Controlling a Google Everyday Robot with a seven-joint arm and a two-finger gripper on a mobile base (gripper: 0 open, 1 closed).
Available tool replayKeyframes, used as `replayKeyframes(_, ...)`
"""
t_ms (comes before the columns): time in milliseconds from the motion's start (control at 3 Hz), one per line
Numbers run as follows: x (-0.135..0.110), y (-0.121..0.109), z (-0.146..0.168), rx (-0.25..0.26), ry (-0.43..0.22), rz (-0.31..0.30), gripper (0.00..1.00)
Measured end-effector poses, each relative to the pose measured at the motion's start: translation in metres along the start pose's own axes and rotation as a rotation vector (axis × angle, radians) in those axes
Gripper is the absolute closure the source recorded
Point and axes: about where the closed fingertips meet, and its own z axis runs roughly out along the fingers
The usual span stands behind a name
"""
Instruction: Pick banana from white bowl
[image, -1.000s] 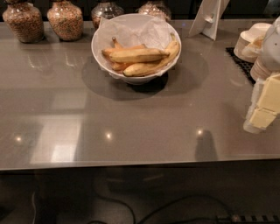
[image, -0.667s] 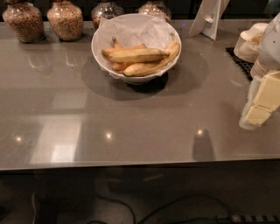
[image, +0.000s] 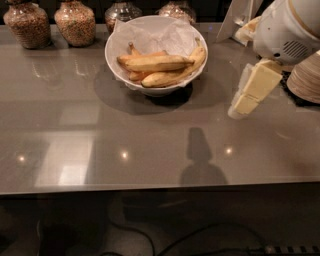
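The white bowl (image: 116, 60), lined with crumpled white paper, stands at the back middle of the grey table. The banana (image: 155, 63), plump, nearly straight and yellow with brown bruising, lies across the top of the pile in it. A longer curved banana (image: 180, 74) lies in front of it, and smaller orange-toned ones (image: 134, 76) lie beneath. My gripper (image: 246, 99), cream-coloured, hangs from the white arm (image: 285, 30) at the right. It is well above the table, to the right of the bowl and apart from it, and it holds nothing.
Several glass jars of grains (image: 75, 22) line the back edge on the left. A white stand (image: 235, 17) is behind the bowl on the right. Stacked beige-white dishes (image: 306, 80) sit at the right edge. The table's front edge (image: 150, 189) runs across below.
My gripper has moved left and slightly up, from the right edge toward the bowl. The bowl and bananas have not moved.
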Motion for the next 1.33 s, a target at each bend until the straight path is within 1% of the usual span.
replayKeyframes(333, -0.039, -0.026, 0.026, -0.008, -0.082, -0.036, 0.0)
replayKeyframes(667, -0.104, -0.073, 0.081, -0.048, -0.182, -0.048, 0.0)
replayKeyframes(1000, -0.104, -0.073, 0.081, -0.048, -0.182, -0.048, 0.0)
replayKeyframes(1333, -0.103, -0.075, 0.082, -0.026, -0.199, -0.026, 0.0)
